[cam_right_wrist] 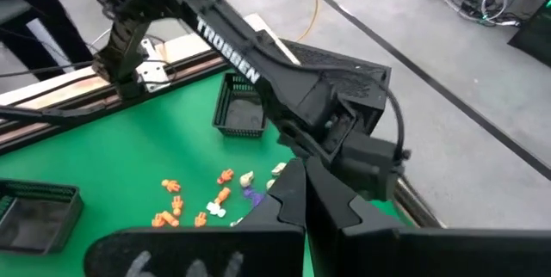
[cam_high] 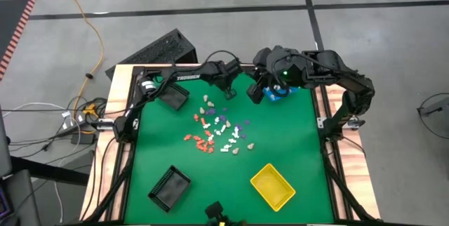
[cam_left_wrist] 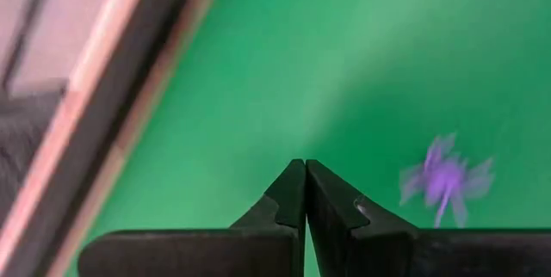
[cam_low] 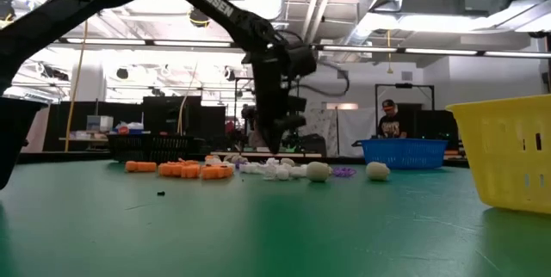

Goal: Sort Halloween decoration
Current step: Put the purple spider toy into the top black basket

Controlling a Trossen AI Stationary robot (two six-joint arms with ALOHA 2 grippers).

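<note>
The Halloween decoration pieces (cam_high: 217,131) lie scattered mid-table on the green mat: orange, white, purple and beige bits. In the low view the orange ones (cam_low: 181,169) sit left of the white ones. My left gripper (cam_high: 231,94) hovers over the mat at the far side of the pile, pointing down (cam_low: 277,148), its fingers shut (cam_left_wrist: 305,167) with nothing seen between them. A purple piece (cam_left_wrist: 443,178) lies on the mat just beside it. My right gripper (cam_high: 254,92) is up near the blue bin (cam_high: 280,92), shut (cam_right_wrist: 303,167), looking at the left arm (cam_right_wrist: 327,113).
One black bin (cam_high: 173,96) stands at the far left and another (cam_high: 170,186) at the near left. A yellow bin (cam_high: 272,186) stands near right. The two grippers are close together at the far middle. A person stands in the room beyond the table (cam_low: 392,122).
</note>
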